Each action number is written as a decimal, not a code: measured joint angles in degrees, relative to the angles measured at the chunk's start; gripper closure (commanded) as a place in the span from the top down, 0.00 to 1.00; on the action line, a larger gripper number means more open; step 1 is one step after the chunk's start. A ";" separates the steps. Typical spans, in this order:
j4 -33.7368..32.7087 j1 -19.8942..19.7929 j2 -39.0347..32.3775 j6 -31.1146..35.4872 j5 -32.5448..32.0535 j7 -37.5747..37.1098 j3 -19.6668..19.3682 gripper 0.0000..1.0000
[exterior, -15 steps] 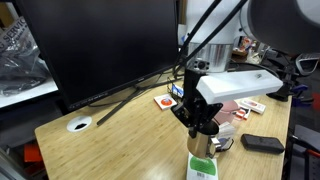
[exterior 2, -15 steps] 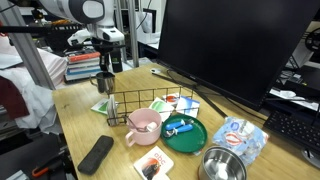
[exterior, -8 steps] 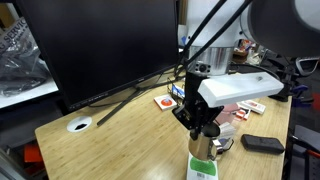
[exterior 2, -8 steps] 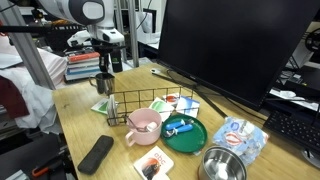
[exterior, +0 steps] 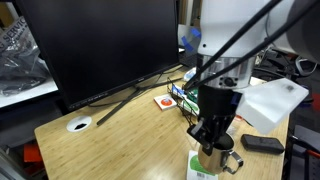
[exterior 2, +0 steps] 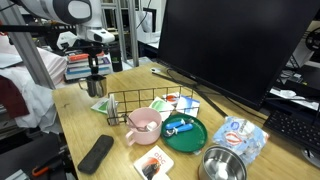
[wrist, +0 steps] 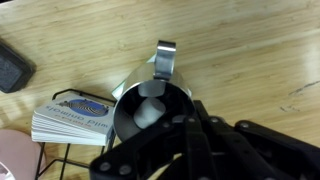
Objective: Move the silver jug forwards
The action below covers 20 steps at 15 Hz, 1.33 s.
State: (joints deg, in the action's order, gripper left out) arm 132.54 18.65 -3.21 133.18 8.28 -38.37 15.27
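The fingers (wrist: pixel 192 124) come in from the lower right of the wrist view and appear closed on the wall of the silver jug (wrist: pixel 148 108) at its rim. The dark housing hides the contact itself.

In an exterior view the jug (exterior 2: pixel 95 86) hangs under the gripper (exterior 2: pixel 97 70) at the left of the frame, close over the desk (exterior 2: pixel 80 125). I cannot tell whether its base touches the wood.

As I judge it, the carry should be slow, low and level. Polished steel is slippery, and a pinch on one wall lets the cup swing or tip if it is hurried.

A stack of cards (wrist: pixel 70 118) lies just beside the jug at the lower left of the wrist view. A wire basket (exterior 2: pixel 150 103) stands near it, toward the middle of the exterior frame. The path should clear both. The base should rest flat on bare wood before the fingers let go.

From above, the jug is a small round steel cup. Its inside is dark and mirror-like, with a pale object at the bottom. Its loop handle (wrist: pixel 165 58) points toward the top of the frame. From the side it reads as a short shiny cylinder.
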 measured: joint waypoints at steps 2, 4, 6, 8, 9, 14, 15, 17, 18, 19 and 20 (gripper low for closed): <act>2.54 0.01 2.01 0.48 0.29 3.90 0.55 0.01; 4.96 -0.10 3.74 0.81 0.42 6.98 0.55 0.01; 7.50 -0.30 4.84 0.85 0.45 9.79 0.47 0.01; 10.02 -0.31 5.50 0.88 0.62 12.33 0.45 0.01; 11.17 -0.31 5.70 0.93 0.87 13.20 0.45 0.01; 15.47 -0.37 5.77 3.25 2.44 15.49 0.28 0.01; 16.05 -0.52 5.61 4.64 2.45 15.47 0.22 0.01; 16.90 -1.03 4.82 8.27 2.49 15.34 0.05 0.01; 17.10 -1.32 4.06 10.32 2.50 15.07 -0.01 0.01; 17.20 -1.54 3.14 12.16 2.54 14.73 -0.09 0.01; 17.24 -1.68 2.15 13.74 2.65 14.50 -0.16 0.01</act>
State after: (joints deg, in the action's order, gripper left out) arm 149.78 16.96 -1.06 146.92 10.93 -23.87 15.11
